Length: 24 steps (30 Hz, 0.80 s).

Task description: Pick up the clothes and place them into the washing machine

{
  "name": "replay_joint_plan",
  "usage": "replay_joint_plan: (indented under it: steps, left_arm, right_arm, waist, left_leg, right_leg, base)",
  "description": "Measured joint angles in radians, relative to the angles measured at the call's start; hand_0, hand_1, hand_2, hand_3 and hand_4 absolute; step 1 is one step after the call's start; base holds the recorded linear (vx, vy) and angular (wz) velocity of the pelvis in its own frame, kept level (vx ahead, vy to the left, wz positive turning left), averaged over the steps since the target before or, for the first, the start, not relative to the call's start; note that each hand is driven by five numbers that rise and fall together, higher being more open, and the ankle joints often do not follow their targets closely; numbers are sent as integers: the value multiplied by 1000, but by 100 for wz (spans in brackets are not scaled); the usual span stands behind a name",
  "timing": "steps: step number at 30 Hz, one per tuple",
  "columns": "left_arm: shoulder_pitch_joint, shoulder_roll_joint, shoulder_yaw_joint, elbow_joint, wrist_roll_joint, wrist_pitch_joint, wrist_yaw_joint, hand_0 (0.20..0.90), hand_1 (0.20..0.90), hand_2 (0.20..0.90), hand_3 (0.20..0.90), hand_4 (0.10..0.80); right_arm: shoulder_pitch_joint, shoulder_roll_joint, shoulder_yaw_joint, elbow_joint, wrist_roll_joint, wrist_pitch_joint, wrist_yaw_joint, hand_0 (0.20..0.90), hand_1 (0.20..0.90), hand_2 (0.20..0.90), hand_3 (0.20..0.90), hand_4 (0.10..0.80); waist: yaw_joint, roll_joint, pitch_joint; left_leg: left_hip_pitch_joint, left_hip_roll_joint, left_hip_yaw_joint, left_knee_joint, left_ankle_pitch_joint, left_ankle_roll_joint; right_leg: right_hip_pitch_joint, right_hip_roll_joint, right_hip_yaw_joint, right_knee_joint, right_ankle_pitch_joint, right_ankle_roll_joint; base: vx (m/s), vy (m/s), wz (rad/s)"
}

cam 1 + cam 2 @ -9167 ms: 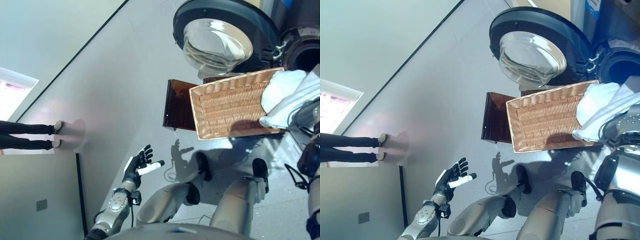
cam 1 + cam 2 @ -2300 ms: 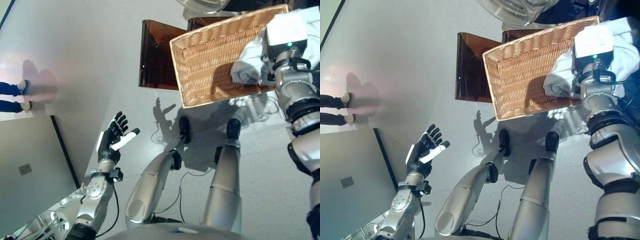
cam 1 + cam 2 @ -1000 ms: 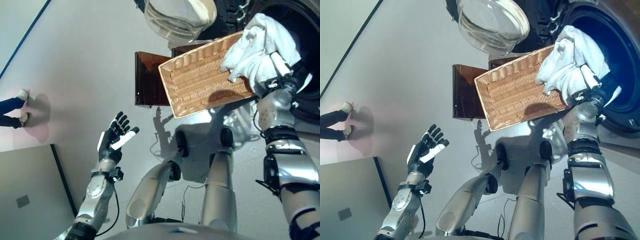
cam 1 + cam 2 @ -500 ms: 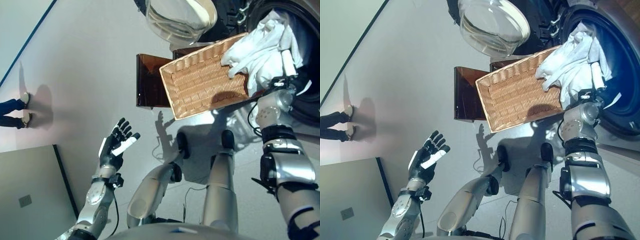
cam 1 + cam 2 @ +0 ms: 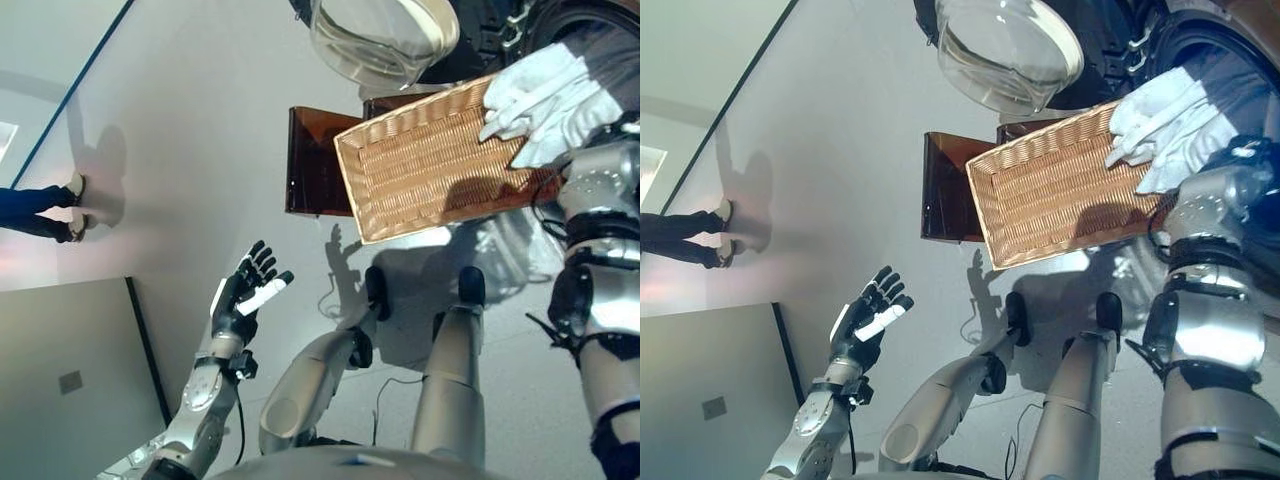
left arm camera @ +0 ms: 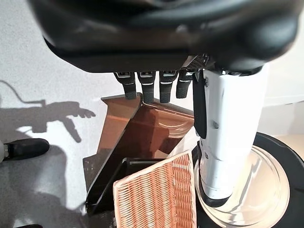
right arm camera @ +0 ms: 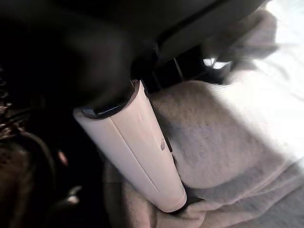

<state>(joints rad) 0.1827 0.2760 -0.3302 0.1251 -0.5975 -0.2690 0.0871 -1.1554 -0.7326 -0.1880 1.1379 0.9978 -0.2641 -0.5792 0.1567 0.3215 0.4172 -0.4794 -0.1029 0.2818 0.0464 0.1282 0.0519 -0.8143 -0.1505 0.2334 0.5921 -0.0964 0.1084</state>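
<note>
A bundle of white clothes [image 5: 548, 98] hangs over the right end of the wicker basket [image 5: 430, 170], at the dark mouth of the washing machine [image 5: 1230, 60]. My right arm reaches up under the bundle. In the right wrist view my right hand [image 7: 135, 147] has its white-covered thumb pressed onto the pale cloth [image 7: 223, 142], with the fingers curled around it. My left hand [image 5: 243, 297] is held up low on the left, open and holding nothing, far from the basket.
The machine's round glass door [image 5: 385, 35] stands swung open above the basket. A brown translucent stand [image 5: 315, 165] carries the basket. A person's legs [image 5: 40, 205] show at the far left by the wall. Grey floor lies between them.
My right hand has closed on the white clothes at the basket's end. The camera has shifted. The left hand stays raised and open.
</note>
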Motion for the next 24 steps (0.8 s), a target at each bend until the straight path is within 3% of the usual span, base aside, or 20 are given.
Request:
replay_joint_plan:
  steps: [7, 11, 24]
  left_arm:
    - [-4, 0, -6, -2, -4, 0, 0, 900, 900, 900, 900, 800]
    - [-5, 0, -7, -2, -5, 0, 4, 900, 900, 900, 900, 800]
    - [-12, 4, -8, -4, -5, 0, 5, 900, 900, 900, 900, 800]
  right_arm:
    - [-36, -45, -1, 6, 32, -3, -57, 200, 200, 200, 200, 300]
    - [-60, -53, -30, -7, 44, -82, -121, 200, 200, 200, 200, 300]
    - [-62, -72, -139, -41, 55, -183, -206, 200, 200, 200, 200, 300]
  waist:
    - [-2, 12, -9]
    - [0, 21, -16]
    - [20, 31, -24]
  left_leg:
    - [1, -6, -14, -4, 4, 5]
    - [1, -20, -14, -23, 10, 4]
    - [0, -40, -14, -45, 12, 7]
  right_leg:
    - [-4, -6, -4, 18, -18, 1]
    - [-20, -16, -1, 30, -27, 4]
    - [-35, -28, 6, 38, -43, 16]
  base:
    - [37, -10, 5]
    - [51, 9, 6]
    - [18, -1, 2]
